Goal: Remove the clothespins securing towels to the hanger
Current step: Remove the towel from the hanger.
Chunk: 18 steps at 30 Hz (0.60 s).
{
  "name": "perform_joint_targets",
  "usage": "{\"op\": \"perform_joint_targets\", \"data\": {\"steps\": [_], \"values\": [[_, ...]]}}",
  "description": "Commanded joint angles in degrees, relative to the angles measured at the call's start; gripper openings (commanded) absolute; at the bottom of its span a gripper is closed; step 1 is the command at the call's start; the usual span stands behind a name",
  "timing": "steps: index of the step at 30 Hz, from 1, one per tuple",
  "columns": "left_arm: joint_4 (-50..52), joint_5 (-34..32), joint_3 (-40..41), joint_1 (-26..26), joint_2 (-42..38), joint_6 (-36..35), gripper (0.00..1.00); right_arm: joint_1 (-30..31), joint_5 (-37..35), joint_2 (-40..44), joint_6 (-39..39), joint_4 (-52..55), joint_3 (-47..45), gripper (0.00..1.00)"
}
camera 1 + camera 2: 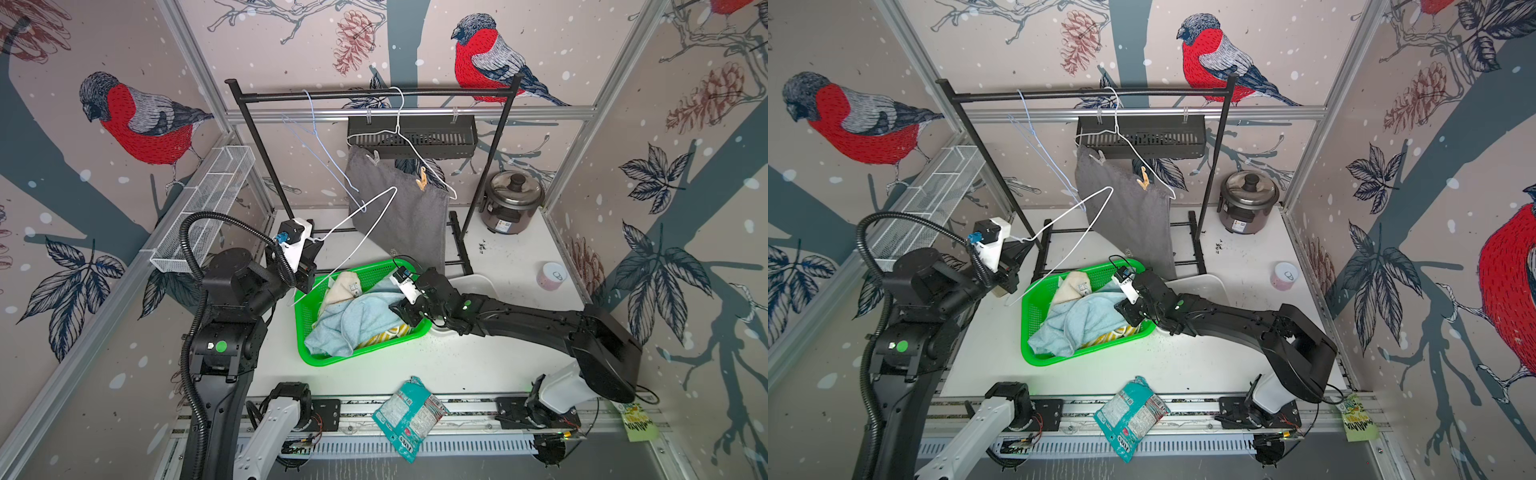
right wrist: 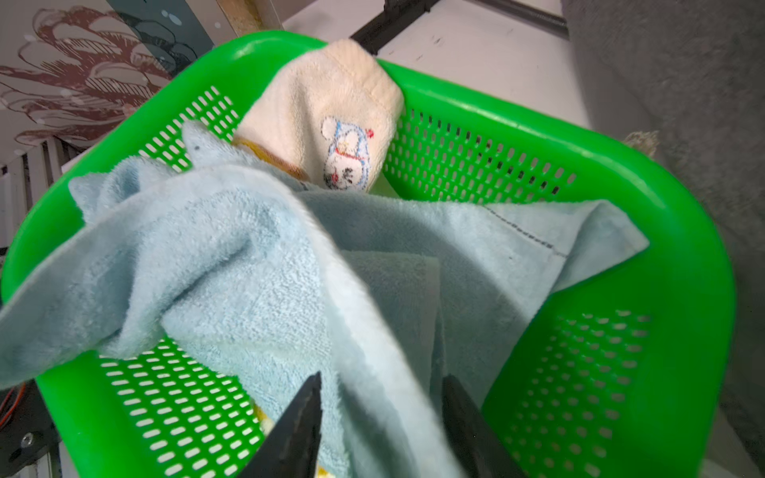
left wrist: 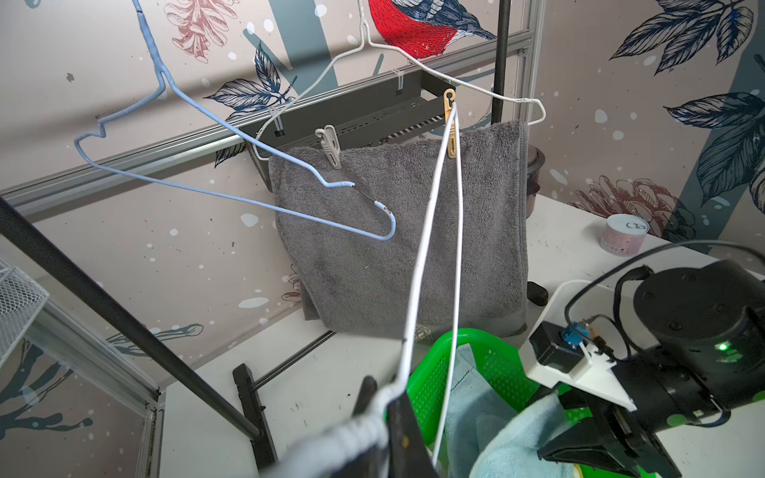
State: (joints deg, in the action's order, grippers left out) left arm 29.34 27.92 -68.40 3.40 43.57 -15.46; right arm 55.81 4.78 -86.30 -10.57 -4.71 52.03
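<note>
L fingers clenched on white wire hanger. R fingers released but light blue terry towel sits between, lower centre: may snag when you lift.

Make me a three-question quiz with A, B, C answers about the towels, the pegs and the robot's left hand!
1. Where is the light blue terry towel?
A. on the black rail
B. in the green plastic basket
C. on the grey pot

2. How many clothespins clip the dark grey terry towel?
A. none
B. five
C. two

3. What is the left gripper doing?
A. shut on the bare white wire hanger
B. open and empty
C. shut on a peg

Answers: B, it lies crumpled in the basket; C, one whitish plastic and one tan sit on its top edge; A, its fingers pinch the hanger's neck.
</note>
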Motion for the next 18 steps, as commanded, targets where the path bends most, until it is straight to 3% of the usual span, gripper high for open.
{"op": "perform_joint_targets", "data": {"steps": [1, 3, 10, 13, 18], "values": [[-0.6, 3.0, 0.3, -0.1, 0.2, -2.0, 0.0, 0.1, -3.5, 4.1, 1.2, -1.0, -0.4, 0.64], [-0.1, 3.9, 0.7, -0.1, 0.3, -2.7, 0.0, -0.2, -4.4, 6.7, 3.1, 0.5, -0.1, 0.69], [1.9, 12.5, 2.3, 0.5, 1.0, -6.4, 0.0, -0.6, -11.0, 20.5, 11.2, 6.7, 0.4, 0.7], [2.3, 13.3, 3.3, 1.9, 1.0, -7.4, 0.0, -0.8, -9.0, 27.3, 15.8, 7.7, -0.1, 0.7], [2.8, 12.6, 4.3, 5.0, 2.5, -9.0, 0.0, -2.4, -6.0, 34.4, 27.1, 15.9, 2.2, 0.82]]}}
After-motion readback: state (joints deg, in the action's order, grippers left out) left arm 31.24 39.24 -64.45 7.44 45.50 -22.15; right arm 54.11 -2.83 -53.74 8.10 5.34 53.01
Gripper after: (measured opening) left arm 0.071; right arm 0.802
